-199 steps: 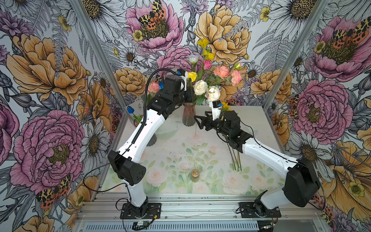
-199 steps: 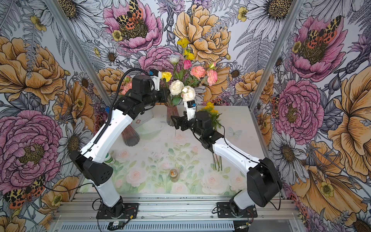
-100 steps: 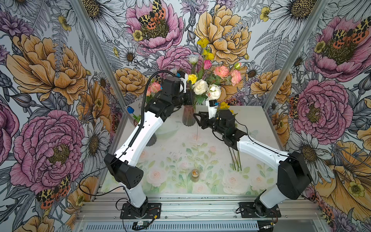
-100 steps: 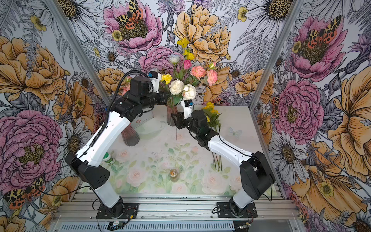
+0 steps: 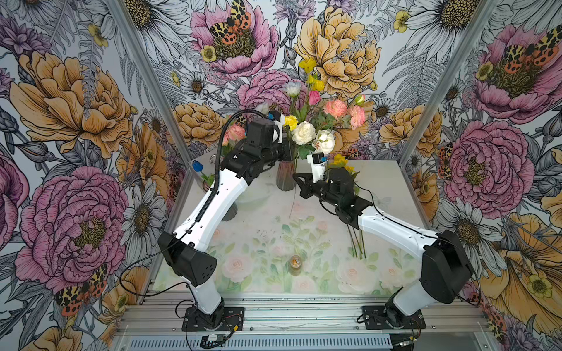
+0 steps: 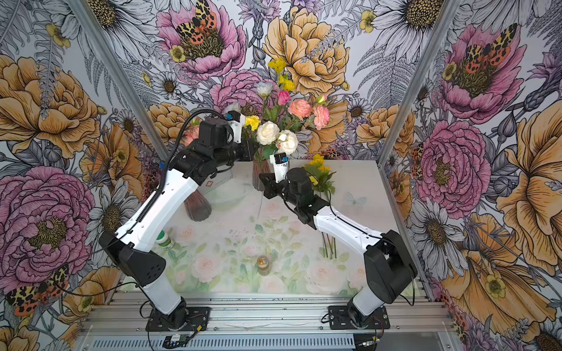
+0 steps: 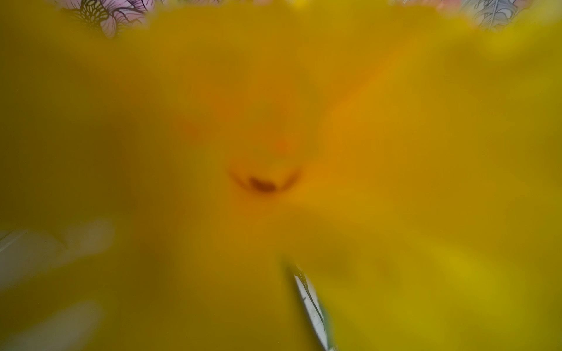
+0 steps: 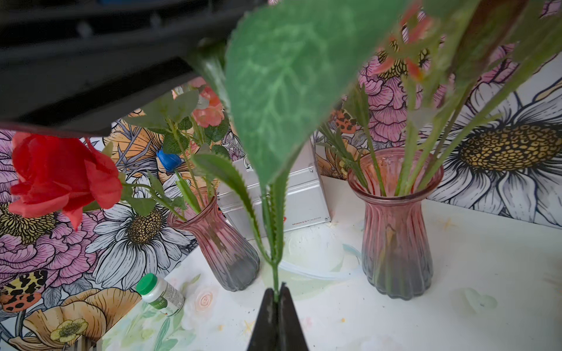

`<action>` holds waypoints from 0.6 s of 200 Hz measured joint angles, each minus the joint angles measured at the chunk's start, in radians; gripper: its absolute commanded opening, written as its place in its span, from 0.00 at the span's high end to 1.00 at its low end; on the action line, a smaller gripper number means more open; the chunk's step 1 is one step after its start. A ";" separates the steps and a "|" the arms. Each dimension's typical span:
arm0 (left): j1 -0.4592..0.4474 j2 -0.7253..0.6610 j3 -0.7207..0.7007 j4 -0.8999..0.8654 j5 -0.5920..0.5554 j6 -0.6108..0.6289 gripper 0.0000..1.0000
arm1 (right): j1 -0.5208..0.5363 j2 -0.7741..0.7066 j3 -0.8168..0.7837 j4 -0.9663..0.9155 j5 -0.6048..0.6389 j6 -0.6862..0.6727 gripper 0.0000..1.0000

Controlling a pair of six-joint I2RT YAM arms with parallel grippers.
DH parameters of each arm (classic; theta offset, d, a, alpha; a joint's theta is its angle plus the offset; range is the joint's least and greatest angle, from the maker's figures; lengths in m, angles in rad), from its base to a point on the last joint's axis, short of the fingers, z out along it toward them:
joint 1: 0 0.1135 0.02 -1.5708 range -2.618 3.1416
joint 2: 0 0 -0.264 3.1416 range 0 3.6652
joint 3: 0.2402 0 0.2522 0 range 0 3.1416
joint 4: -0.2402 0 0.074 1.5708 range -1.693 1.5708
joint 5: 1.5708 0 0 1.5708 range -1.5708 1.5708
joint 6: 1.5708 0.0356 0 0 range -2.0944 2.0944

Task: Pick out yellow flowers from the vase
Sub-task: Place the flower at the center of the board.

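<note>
My right gripper point(image 8: 276, 292) point(image 5: 295, 179) is shut on a thin green stem point(image 8: 275, 267) that rises between two vases and bears a big leaf point(image 8: 282, 91). The stem's tail point(image 5: 293, 206) hangs below the jaws. Its yellow flower head point(image 5: 291, 122) point(image 6: 252, 121) sits right before my left wrist camera, so blurred yellow petals point(image 7: 304, 121) fill that view and hide the left jaws. My left gripper point(image 5: 286, 155) is high at the bouquet, above the pink ribbed vase point(image 5: 286, 180) point(image 8: 395, 218). Tall yellow sprays point(image 5: 307, 64) stand in that vase. More yellow flowers point(image 5: 340, 161) lie behind the right arm.
A second pink vase point(image 8: 222, 243) point(image 6: 197, 206) holds a red rose point(image 8: 60, 176) and a blue rose point(image 8: 167, 159). A silver case point(image 8: 273, 194) stands behind it. A green-capped bottle point(image 8: 159, 293) point(image 6: 164, 240) and a small amber jar point(image 5: 295, 263) sit on the table.
The right gripper's jaws have gone from open to shut on the stem beside the vase. Both arms have hardly shifted.
</note>
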 measured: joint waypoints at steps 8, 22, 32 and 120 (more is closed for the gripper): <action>0.000 0.000 -0.002 -0.001 0.000 0.000 0.66 | 0.000 -0.005 0.000 -0.005 0.000 -0.004 1.00; 0.000 0.000 -0.006 -0.002 -0.002 -0.001 0.62 | 0.000 -0.014 -0.001 -0.014 0.000 -0.008 1.00; 0.000 -0.002 -0.009 -0.002 -0.004 0.001 0.53 | 0.000 -0.024 -0.001 -0.023 0.000 -0.012 1.00; 0.055 -0.071 -0.063 -0.006 -0.029 -0.001 0.02 | 0.000 -0.178 -0.016 -0.180 0.001 -0.103 1.00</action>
